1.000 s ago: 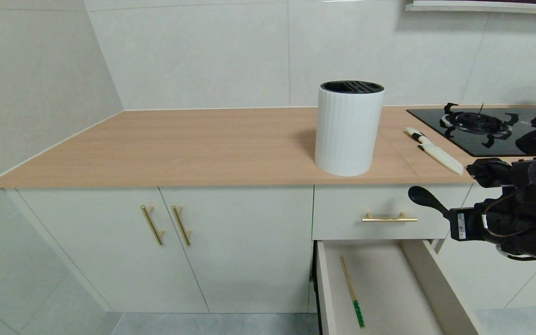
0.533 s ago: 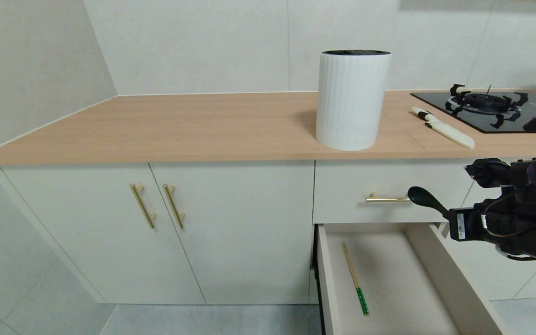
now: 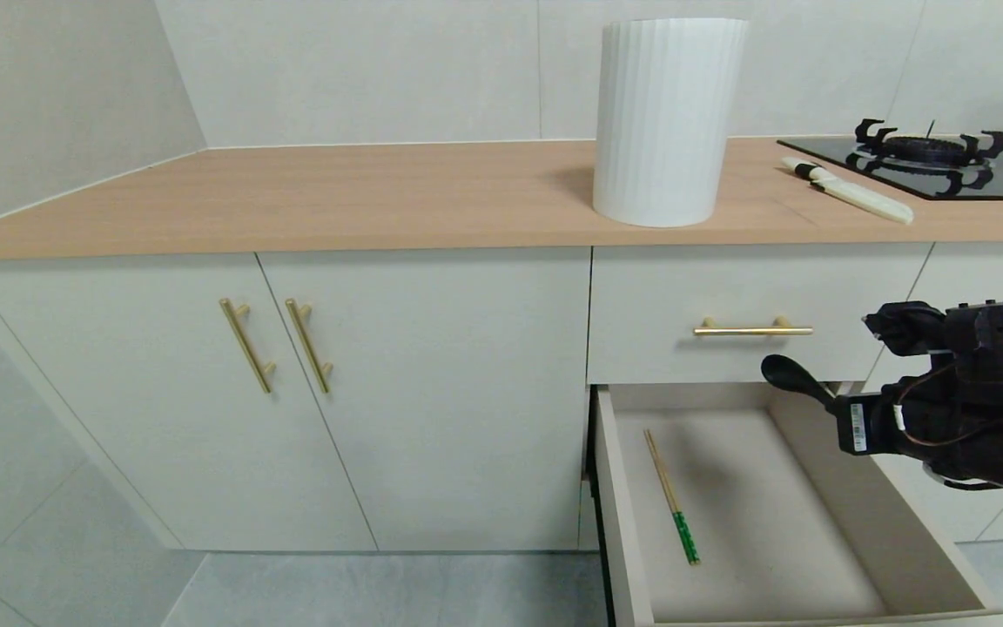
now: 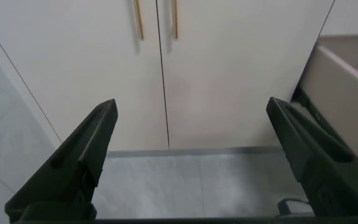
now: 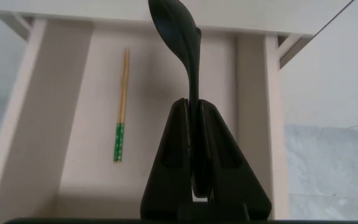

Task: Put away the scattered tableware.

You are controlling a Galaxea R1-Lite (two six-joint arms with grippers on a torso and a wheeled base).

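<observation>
My right gripper (image 3: 834, 409) (image 5: 194, 118) is shut on the handle of a black spoon (image 3: 790, 376) (image 5: 178, 32), held above the right side of the open drawer (image 3: 619, 488) (image 5: 73, 68). A pair of chopsticks with green ends (image 3: 672, 498) (image 5: 121, 106) lies inside the drawer near its left wall. A white knife (image 3: 850, 193) rests on the wooden counter (image 3: 336, 192) beside the ribbed white holder (image 3: 667, 122). My left gripper (image 4: 191, 124) is open, hanging low in front of the cabinet doors (image 4: 160, 68) above the floor.
A black gas hob (image 3: 928, 155) sits at the counter's right end. A shut drawer with a gold handle (image 3: 752, 329) is above the open one. Two cabinet doors with gold handles (image 3: 275, 344) are to the left. Grey floor tiles lie below.
The head camera has sunk lower, so counter and holder rise in the picture and more of the drawer's inside shows. The right gripper with the spoon keeps about the same place.
</observation>
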